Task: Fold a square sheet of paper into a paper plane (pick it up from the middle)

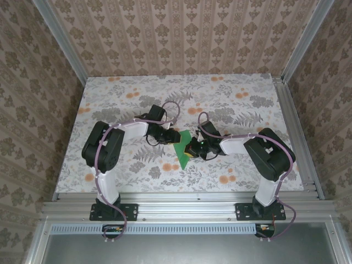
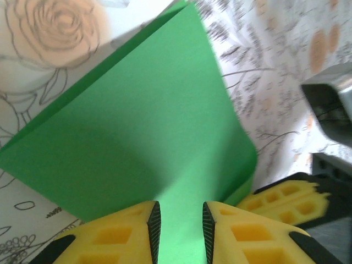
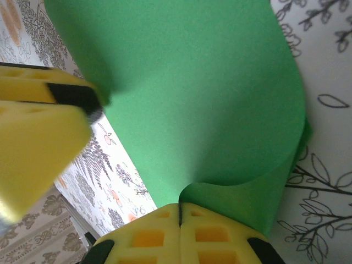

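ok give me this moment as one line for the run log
paper: bent, not yet a plane | right gripper: shut on paper edge | left gripper: jaws slightly apart, over paper

A robot lab cell: aluminium frame (image 1: 187, 206), wallpaper-covered panel walls (image 1: 181, 33) and a floral-print table (image 1: 137, 93).

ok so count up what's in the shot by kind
bright green sheet of paper, partly folded: 1
black and white robot arms, left and right: 2
total: 3
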### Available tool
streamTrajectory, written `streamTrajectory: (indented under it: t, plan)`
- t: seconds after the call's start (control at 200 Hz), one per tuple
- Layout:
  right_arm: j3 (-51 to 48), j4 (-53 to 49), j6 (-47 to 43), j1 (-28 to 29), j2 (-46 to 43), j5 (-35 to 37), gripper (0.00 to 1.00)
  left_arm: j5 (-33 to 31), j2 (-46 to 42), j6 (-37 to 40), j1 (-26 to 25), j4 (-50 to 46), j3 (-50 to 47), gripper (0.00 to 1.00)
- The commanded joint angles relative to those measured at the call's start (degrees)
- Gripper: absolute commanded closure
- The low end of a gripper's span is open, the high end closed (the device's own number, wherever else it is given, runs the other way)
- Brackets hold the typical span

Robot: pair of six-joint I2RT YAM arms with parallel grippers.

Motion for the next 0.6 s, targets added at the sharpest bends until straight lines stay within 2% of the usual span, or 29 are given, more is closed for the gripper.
streamTrajectory:
  t: [0.0, 0.595]
  plan:
    - [1.5, -1.9, -0.2, 0.3, -0.2, 0.0, 0.97, 1.3, 1.3, 2.0, -0.2, -1.6, 0.1, 0.71]
    - [4.0, -4.8, -1.4, 0.4, 1.7, 1.1, 0.95, 1.2, 2.0, 1.9, -0.2, -0.5, -1.8, 0.71]
